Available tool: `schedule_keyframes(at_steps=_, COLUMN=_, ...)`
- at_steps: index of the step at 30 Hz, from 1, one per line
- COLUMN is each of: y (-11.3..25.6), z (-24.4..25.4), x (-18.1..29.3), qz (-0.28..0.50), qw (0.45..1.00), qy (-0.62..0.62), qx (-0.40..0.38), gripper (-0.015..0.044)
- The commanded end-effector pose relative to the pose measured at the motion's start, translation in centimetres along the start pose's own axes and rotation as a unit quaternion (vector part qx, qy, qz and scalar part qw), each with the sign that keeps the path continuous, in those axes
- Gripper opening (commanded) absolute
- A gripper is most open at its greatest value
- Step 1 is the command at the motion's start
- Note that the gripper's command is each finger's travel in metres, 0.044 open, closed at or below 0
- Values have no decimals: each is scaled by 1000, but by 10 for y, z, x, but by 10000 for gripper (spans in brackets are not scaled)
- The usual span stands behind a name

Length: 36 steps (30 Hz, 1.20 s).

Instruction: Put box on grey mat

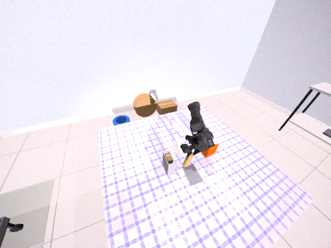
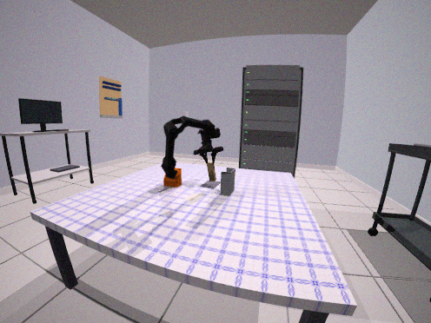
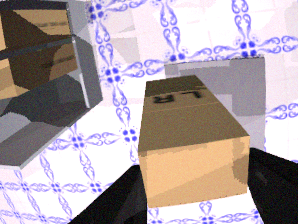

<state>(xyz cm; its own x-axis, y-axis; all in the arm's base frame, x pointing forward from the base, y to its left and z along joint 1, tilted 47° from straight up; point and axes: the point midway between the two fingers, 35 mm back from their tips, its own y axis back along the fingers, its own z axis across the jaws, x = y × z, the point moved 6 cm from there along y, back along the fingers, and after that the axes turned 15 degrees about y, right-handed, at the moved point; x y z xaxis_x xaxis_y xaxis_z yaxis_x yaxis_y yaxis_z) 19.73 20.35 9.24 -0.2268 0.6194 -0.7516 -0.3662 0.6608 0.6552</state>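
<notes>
And here we are at the checked worktop point(image 1: 150, 207) point(image 2: 243, 256), with the end effector point(image 1: 191, 154) point(image 2: 211, 161) point(image 3: 194, 167) grasping a cardboard box point(image 1: 187, 161) point(image 2: 211, 172) point(image 3: 192, 120), one dark finger on either side! The box is more upright than flat, with a lean to it, its lower end right by the grey mat point(image 1: 193, 176) point(image 2: 210, 185) point(image 3: 250, 85). Whether it's touching down on the mat, I can't tell.

Look at the wrist view: big dark letters on the long side turned to the camera, upside down from there and too blurred for me to call the code for certain. That printed side isn't facing straight up.

Just beside the mat, the grey bin point(image 1: 165, 167) point(image 2: 227, 184) point(image 3: 91, 75) stands its ground, apart from the held box. Two more boxes point(image 1: 169, 158) point(image 3: 40, 22) are inside it, standing side by side; their print is too dim to read.

Over in the exterior view, the black arm point(image 1: 196, 121) point(image 2: 170, 145) arches up from an orange block point(image 1: 211, 151) point(image 2: 173, 182), on the left-edge side of the mat and well back from the near edge. The bin is on the mat's other side there, towards the right edge, and the near corners are well apart from all of it!
</notes>
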Motion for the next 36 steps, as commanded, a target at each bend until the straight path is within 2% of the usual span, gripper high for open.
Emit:
schedule_keyframes(at_steps=1, y=-2, z=10, x=-3, qz=-1, qw=1000, qy=3, qx=-1, gripper=151)
schedule_keyframes(at_steps=36, y=-13, z=65, x=-27, qz=-3, qw=1000, qy=6, qx=-3, gripper=151)
